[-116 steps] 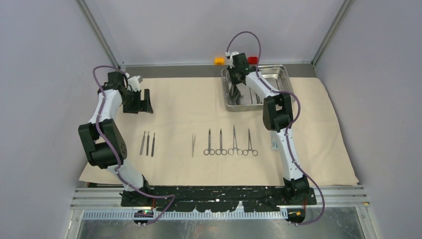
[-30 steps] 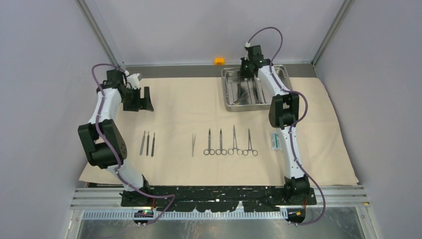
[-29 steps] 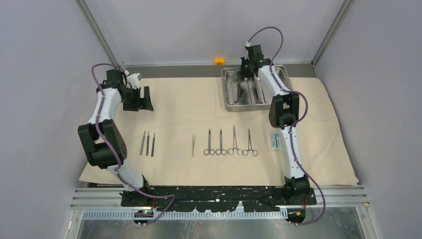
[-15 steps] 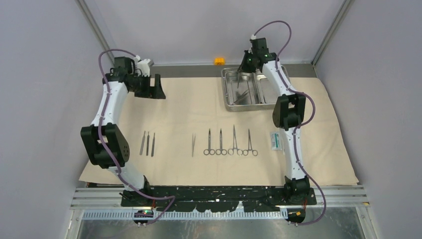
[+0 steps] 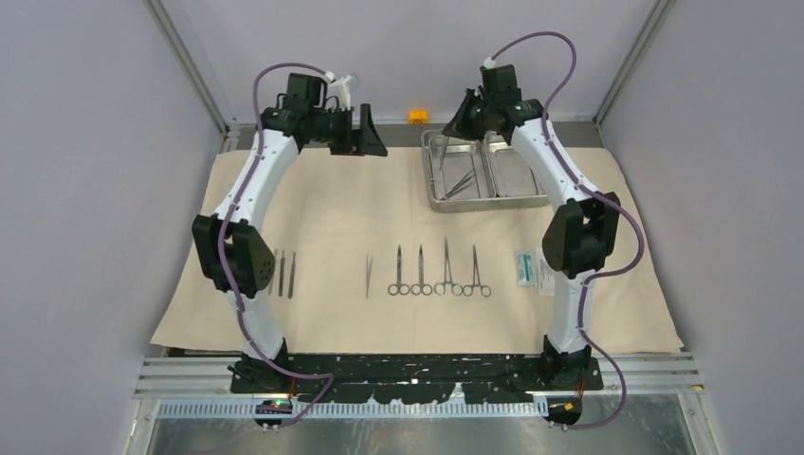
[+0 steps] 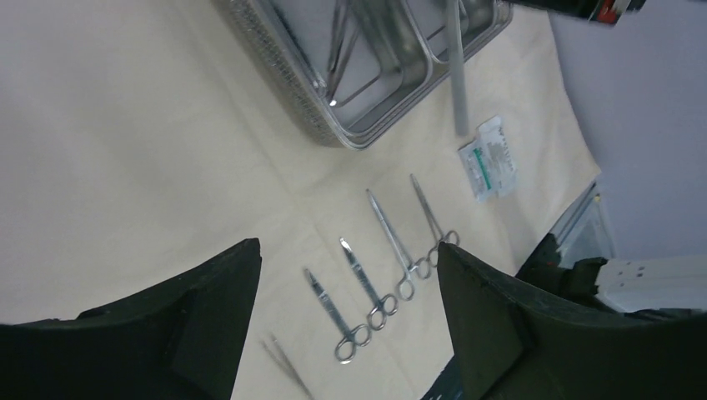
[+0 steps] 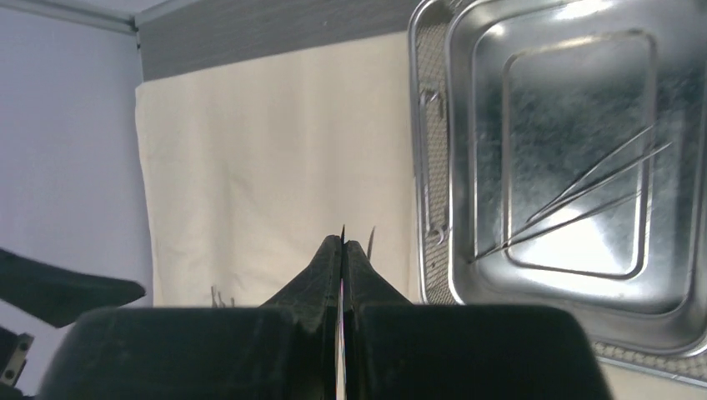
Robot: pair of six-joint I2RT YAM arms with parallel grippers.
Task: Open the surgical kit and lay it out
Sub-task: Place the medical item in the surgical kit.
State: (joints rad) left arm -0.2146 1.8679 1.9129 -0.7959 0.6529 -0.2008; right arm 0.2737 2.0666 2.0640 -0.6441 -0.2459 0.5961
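From above, the big beige cloth (image 5: 332, 213) covers the tabletop, with slim ring-handled steel clamps (image 5: 441, 277) in a row near the arms, seemingly for easy reach; the shiny two-compartment steel tray (image 5: 431, 180) sits far back. In the left wrist view, the left claw (image 6: 348, 258) gapes wide and empty. In the right wrist view, the right claw (image 7: 343, 250) is clenched on a thin steel instrument (image 7: 342, 236) beside the tray, likely bound for the row.

Top cam: high, near side, sees the whole cloth (image 5: 341, 218). Both wrist cams look down from well up. All three share the tray (image 5: 517, 175).
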